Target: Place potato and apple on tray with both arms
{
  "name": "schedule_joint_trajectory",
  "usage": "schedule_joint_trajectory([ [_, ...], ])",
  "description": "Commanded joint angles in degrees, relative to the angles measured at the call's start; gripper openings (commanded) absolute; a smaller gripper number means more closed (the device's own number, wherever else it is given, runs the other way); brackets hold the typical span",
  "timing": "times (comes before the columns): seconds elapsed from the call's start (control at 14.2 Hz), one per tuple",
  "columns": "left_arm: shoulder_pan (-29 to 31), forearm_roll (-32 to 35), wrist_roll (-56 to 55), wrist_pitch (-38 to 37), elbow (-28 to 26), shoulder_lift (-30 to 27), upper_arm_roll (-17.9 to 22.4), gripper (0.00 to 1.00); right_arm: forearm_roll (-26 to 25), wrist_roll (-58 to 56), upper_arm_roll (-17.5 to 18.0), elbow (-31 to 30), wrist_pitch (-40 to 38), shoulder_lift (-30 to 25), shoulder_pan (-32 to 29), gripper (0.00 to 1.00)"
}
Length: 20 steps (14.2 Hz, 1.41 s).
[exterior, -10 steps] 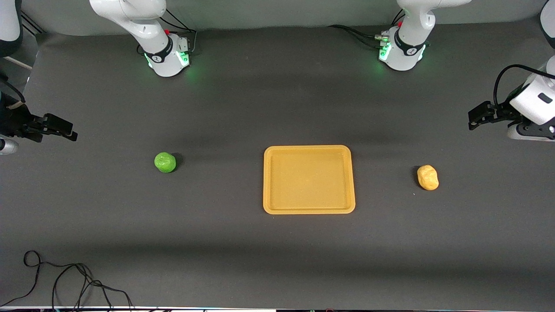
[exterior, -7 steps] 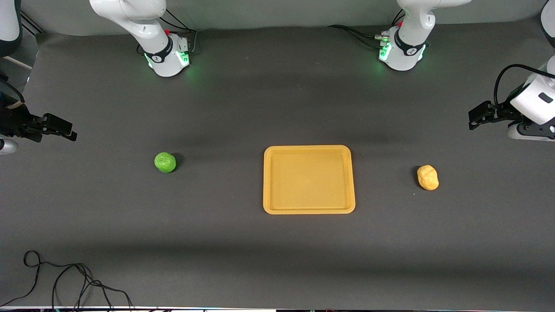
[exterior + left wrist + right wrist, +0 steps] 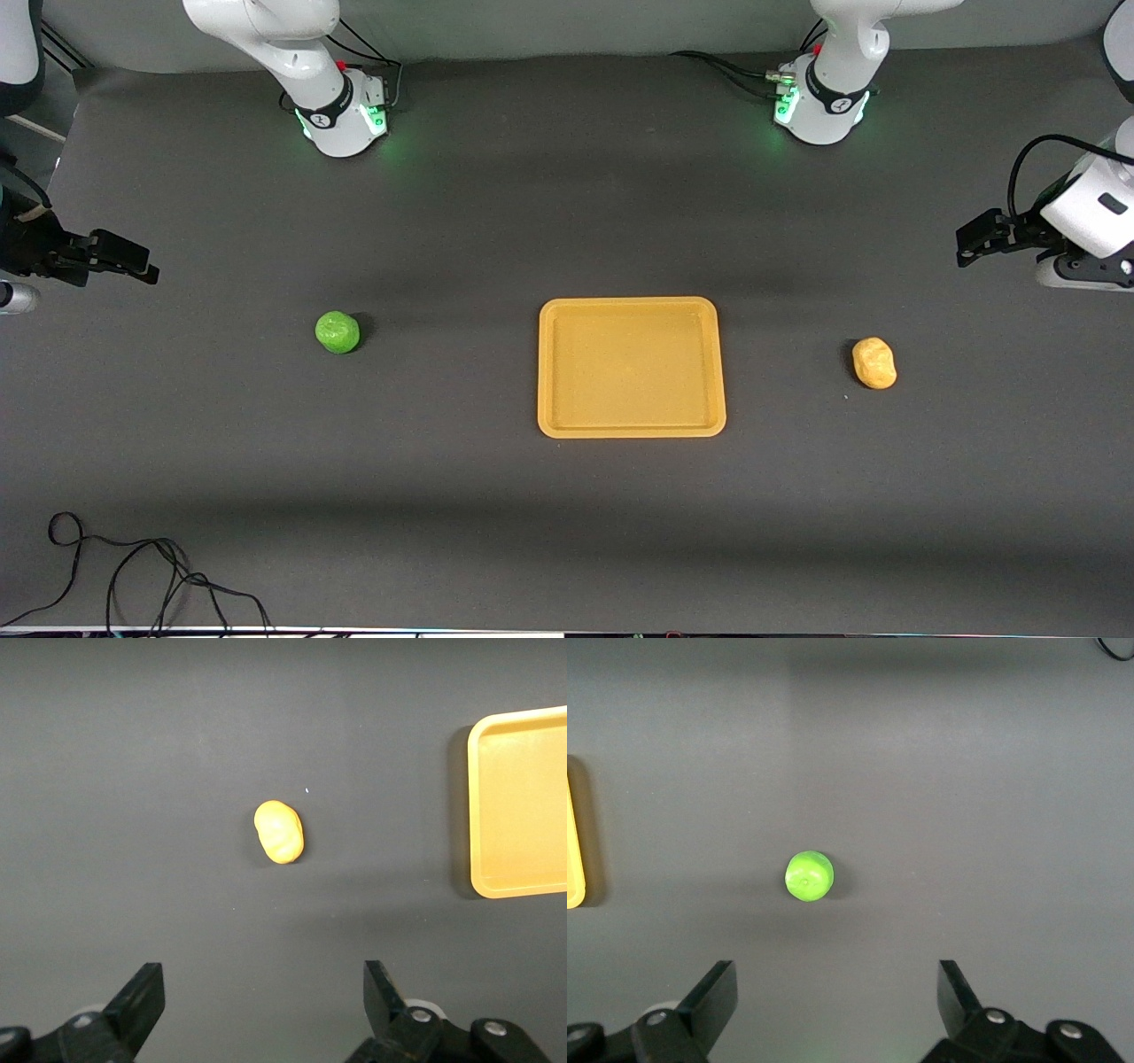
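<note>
The orange-yellow tray [image 3: 545, 372] lies empty at the table's middle; its edge also shows in the left wrist view [image 3: 523, 806] and the right wrist view [image 3: 572, 850]. The yellow potato [image 3: 874, 362] lies on the cloth toward the left arm's end, and shows in the left wrist view [image 3: 279, 832]. The green apple [image 3: 337, 332] lies toward the right arm's end, and shows in the right wrist view [image 3: 809, 876]. My left gripper [image 3: 973, 239] hangs open and empty high over the left arm's end [image 3: 263, 997]. My right gripper [image 3: 133, 264] hangs open and empty high over the right arm's end [image 3: 835, 997].
The table is covered in dark grey cloth. A black cable [image 3: 133, 576] lies coiled at the near corner at the right arm's end. The two green-lit arm bases [image 3: 345, 120] [image 3: 819, 106] stand along the edge farthest from the front camera.
The right gripper has shifted very slightly; the left one has not moved. The potato, apple and tray have not moved.
</note>
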Motion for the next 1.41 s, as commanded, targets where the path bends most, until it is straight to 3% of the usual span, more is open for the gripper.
schedule_joint_trajectory([
  [0.0,0.14,-0.45,0.82,3.22,0.76,4.51,0.11,1.0,-0.73,0.12,-0.36,0.05,-1.04,-0.77,0.57,1.0],
  [0.28,-0.04,-0.45,0.65,13.93,-0.46,13.65,0.02,1.0,-0.73,0.03,-0.36,-0.12,-1.04,-0.77,0.22,1.0],
  [0.7,0.05,1.83,-0.23,35.91,-10.39,21.21,0.11,1.0,-0.73,0.03,-0.36,-0.21,-1.04,-0.77,0.22,1.0],
  [1.34,0.58,1.84,-4.79,42.35,-15.76,25.88,0.11,0.99,-0.73,0.03,-0.36,-0.13,-1.12,-0.94,0.31,1.0],
])
